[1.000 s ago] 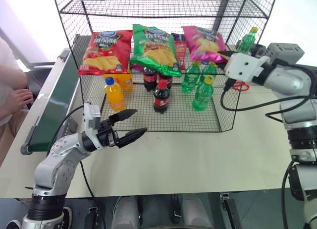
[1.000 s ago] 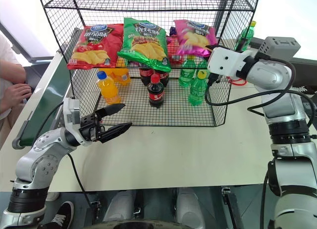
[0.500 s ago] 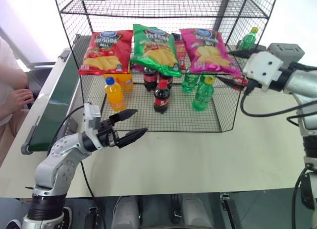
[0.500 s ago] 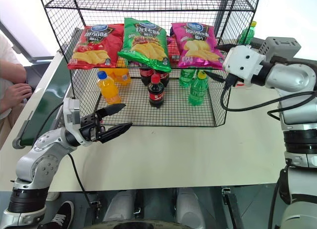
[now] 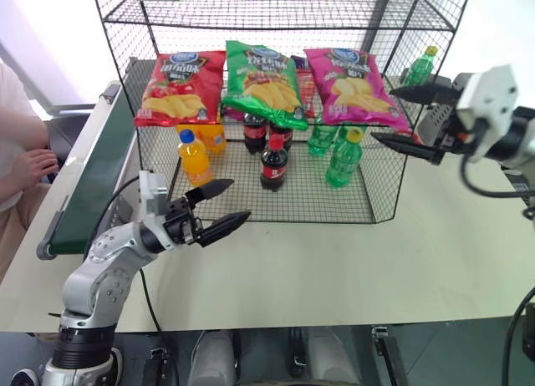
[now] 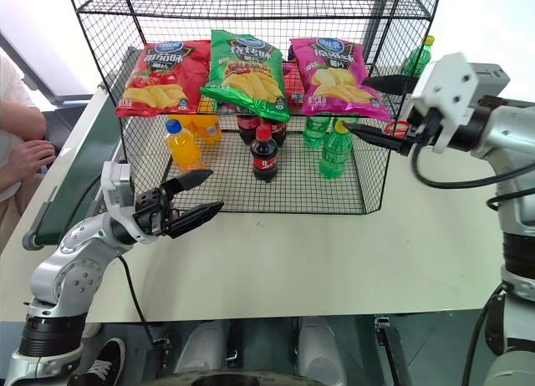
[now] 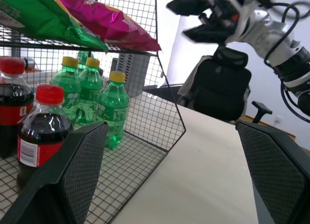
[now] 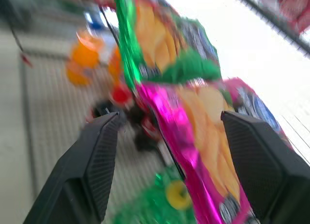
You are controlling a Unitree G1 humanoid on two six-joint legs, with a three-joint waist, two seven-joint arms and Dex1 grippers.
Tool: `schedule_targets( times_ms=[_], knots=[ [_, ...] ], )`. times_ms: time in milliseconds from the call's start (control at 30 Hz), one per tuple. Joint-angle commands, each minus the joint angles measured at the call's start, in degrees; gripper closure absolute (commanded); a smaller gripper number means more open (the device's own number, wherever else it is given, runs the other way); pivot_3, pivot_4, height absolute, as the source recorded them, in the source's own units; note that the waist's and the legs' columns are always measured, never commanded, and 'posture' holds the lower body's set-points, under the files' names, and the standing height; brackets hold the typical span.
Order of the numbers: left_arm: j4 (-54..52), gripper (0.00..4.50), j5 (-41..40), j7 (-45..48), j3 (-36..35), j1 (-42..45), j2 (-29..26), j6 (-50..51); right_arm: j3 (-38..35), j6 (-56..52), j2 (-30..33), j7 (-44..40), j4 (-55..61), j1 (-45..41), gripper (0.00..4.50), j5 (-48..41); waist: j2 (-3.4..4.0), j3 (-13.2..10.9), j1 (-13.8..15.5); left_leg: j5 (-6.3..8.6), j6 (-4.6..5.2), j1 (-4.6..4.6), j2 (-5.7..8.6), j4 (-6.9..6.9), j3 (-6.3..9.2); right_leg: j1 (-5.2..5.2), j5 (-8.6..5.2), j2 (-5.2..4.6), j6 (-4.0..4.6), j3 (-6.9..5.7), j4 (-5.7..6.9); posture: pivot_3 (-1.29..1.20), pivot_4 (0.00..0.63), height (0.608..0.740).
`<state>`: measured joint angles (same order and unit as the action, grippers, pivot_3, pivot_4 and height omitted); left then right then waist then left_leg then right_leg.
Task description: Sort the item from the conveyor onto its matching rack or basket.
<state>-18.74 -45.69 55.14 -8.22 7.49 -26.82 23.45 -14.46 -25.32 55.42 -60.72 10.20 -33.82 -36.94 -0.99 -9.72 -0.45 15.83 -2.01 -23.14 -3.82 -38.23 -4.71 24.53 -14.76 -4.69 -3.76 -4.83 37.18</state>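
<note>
Black wire-grid rack [image 5: 251, 18] holds glossy magenta bag [image 5: 349, 75]; both pincers [image 5: 221, 209] [image 5: 411, 117] gape wide, empty.

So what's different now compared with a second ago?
The right gripper has let go of the pink chip bag, which now lies flat on the wire rack shelf beside the green chip bag. That gripper has pulled back out of the rack, open and empty. The left gripper, the red chip bag and the bottles stayed as they were.
</note>
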Motion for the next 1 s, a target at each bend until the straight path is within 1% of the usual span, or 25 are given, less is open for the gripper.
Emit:
schedule_targets(
  times_ms=[33, 67, 100, 167, 200, 233, 300, 333, 400, 467, 567, 600, 667, 767, 833, 900, 1000],
  knots=[
    [-1.92, 0.00, -1.44, 0.93, -1.98, 0.22, -0.17, -1.79, -6.34, -17.48, 0.50, 5.63, 5.71, -1.69, 1.04, -19.95, 0.00, 0.00, 0.02, 0.00, 0.00, 0.01, 0.00, 0.00, 0.00, -0.02, 0.00, 0.00, 0.00, 0.00, 0.00, 0.00, 0.150, 0.740],
    [-2.08, 0.00, -1.88, 0.99, -2.29, -0.01, -0.33, -1.70, -7.07, -20.96, 0.02, 7.52, 7.43, -0.88, 1.04, -25.02, 0.00, 0.00, 0.00, 0.00, 0.01, 0.02, 0.00, 0.00, 0.01, -0.03, 0.00, 0.00, 0.01, 0.00, 0.00, 0.00, 0.150, 0.740],
    [-2.15, 0.00, -2.31, 0.93, -2.83, -0.19, -0.47, -1.70, -7.18, -22.87, -0.99, 9.13, 9.83, 1.16, 1.04, -27.94, -0.01, 0.00, -0.04, 0.00, 0.01, 0.03, 0.00, 0.00, 0.01, -0.04, 0.00, 0.00, 0.01, 0.00, 0.00, 0.00, 0.150, 0.740],
    [-2.57, 0.00, -4.24, 0.04, -4.30, -0.48, -0.48, -0.78, -6.49, -27.03, -2.95, 12.24, 14.77, 8.55, 1.04, -34.11, -0.17, 0.11, 0.06, 0.01, 0.02, 0.05, -0.01, 0.03, 0.08, -0.08, 0.00, 0.03, 0.02, -0.03, -0.02, 0.00, 0.150, 0.740],
    [-2.85, 0.00, -3.71, -0.44, -4.89, -1.14, -0.82, -1.00, -5.67, -27.19, -4.21, 12.95, 17.38, 13.05, 1.04, -33.86, -0.17, 0.11, 0.10, 0.02, 0.03, 0.06, -0.02, 0.03, 0.12, -0.10, -0.01, 0.05, 0.03, -0.05, -0.02, 0.00, 0.150, 0.740],
    [-3.16, 0.00, -3.47, -1.01, -5.46, -1.82, -1.15, -0.99, -5.51, -28.44, -5.07, 14.51, 18.55, 16.04, 1.04, -35.92, -0.17, 0.11, 0.25, 0.02, 0.03, 0.02, -0.02, 0.04, 0.11, -0.09, -0.01, 0.04, 0.03, -0.06, -0.05, 0.00, 0.150, 0.740],
    [-3.89, 0.00, -3.94, -2.46, -6.61, -3.07, -1.75, 0.00, -5.08, -28.90, -5.76, 15.38, 20.69, 20.02, 1.04, -36.57, -0.07, 0.04, 0.60, 0.03, 0.06, -0.02, -0.01, 0.02, 0.08, -0.07, 0.00, 0.02, 0.02, -0.05, -0.06, 0.00, 0.150, 0.740],
    [-4.76, 0.00, -3.47, -3.38, -7.69, -5.01, -3.12, 0.94, -4.48, -27.76, -7.16, 16.46, 21.82, 21.92, 1.04, -35.15, 0.00, 0.01, 0.66, 0.04, 0.06, -0.02, 0.01, -0.01, 0.07, -0.04, 0.00, -0.01, 0.01, -0.01, -0.04, 0.00, 0.150, 0.740],
    [-6.31, 0.00, -0.39, -5.87, -10.70, -9.52, -5.96, 1.14, -2.65, -21.62, -6.91, 13.48, 24.33, 26.89, 1.04, -25.40, -0.05, 0.04, 0.64, 0.04, 0.07, -0.01, 0.01, -0.02, 0.09, -0.03, 0.01, 0.01, 0.00, 0.02, -0.04, 0.00, 0.150, 0.740],
    [-6.71, 0.00, 0.60, -7.64, -12.52, -11.97, -7.51, 1.16, -1.82, -17.22, -6.55, 11.55, 24.41, 29.27, 1.04, -19.24, -0.04, 0.04, 0.82, 0.05, 0.08, 0.03, 0.00, 0.00, 0.10, -0.04, 0.00, 0.03, 0.01, 0.01, -0.05, 0.00, 0.150, 0.740],
    [-5.85, 0.00, 3.59, -9.25, -18.54, -16.44, -10.88, 0.00, -5.05, -15.14, -6.33, 9.08, 19.91, 31.01, 1.04, -18.00, -0.08, 0.05, 1.10, 0.05, 0.08, 0.02, 0.01, -0.01, 0.06, -0.03, -0.02, 0.03, 0.03, 0.01, -0.07, 0.00, 0.150, 0.740],
    [-5.68, 0.00, 3.84, -9.37, -19.71, -17.02, -11.46, -0.35, -5.58, -15.16, -5.96, 7.99, 19.16, 31.63, 1.04, -18.06, -0.08, 0.05, 1.12, 0.05, 0.08, 0.02, 0.01, -0.02, 0.05, -0.05, -0.02, 0.03, 0.03, 0.01, -0.08, 0.00, 0.150, 0.740],
    [-5.69, 0.00, 4.39, -9.82, -22.11, -17.61, -12.09, -1.48, -5.09, -12.98, -4.73, 5.35, 16.74, 32.06, 1.04, -14.81, -0.09, 0.06, 1.28, 0.05, 0.08, 0.02, 0.01, -0.02, 0.06, -0.05, -0.02, 0.03, 0.05, 0.00, -0.09, 0.00, 0.150, 0.740],
    [-5.88, 0.00, 4.42, -10.02, -23.80, -18.61, -13.34, -0.39, -4.12, -11.51, -3.70, 3.17, 14.22, 30.67, 1.04, -12.57, -0.10, 0.07, 1.21, 0.05, 0.09, 0.01, 0.02, -0.01, 0.04, -0.06, -0.03, 0.01, 0.05, 0.00, -0.11, 0.00, 0.150, 0.740],
    [-5.69, 0.00, 3.54, -9.23, -25.11, -20.21, -13.89, 0.65, -3.46, -12.82, -2.98, 2.58, 13.95, 28.83, 1.04, -13.15, -0.08, 0.06, 1.04, 0.06, 0.09, 0.02, 0.02, -0.01, 0.04, -0.04, -0.03, 0.02, 0.05, 0.00, -0.10, 0.00, 0.150, 0.740],
    [-5.01, 0.00, 4.48, -9.23, -25.79, -21.38, -14.25, 0.40, -2.62, -11.70, -2.45, 1.72, 13.64, 27.82, 1.04, -11.19, -0.08, 0.06, 0.84, 0.06, 0.09, 0.04, -0.01, 0.01, 0.03, -0.03, -0.03, 0.05, 0.05, 0.01, -0.09, 0.00, 0.150, 0.740],
    [-3.65, 0.00, 7.15, -6.56, -26.08, -22.92, -14.42, -3.36, -1.54, -12.18, -1.47, 1.09, 13.06, 26.35, 1.04, -9.99, -0.08, 0.06, 0.99, 0.06, 0.10, 0.04, -0.01, 0.02, 0.04, -0.02, -0.03, 0.06, 0.05, 0.00, -0.09, 0.00, 0.150, 0.740]
  ],
)
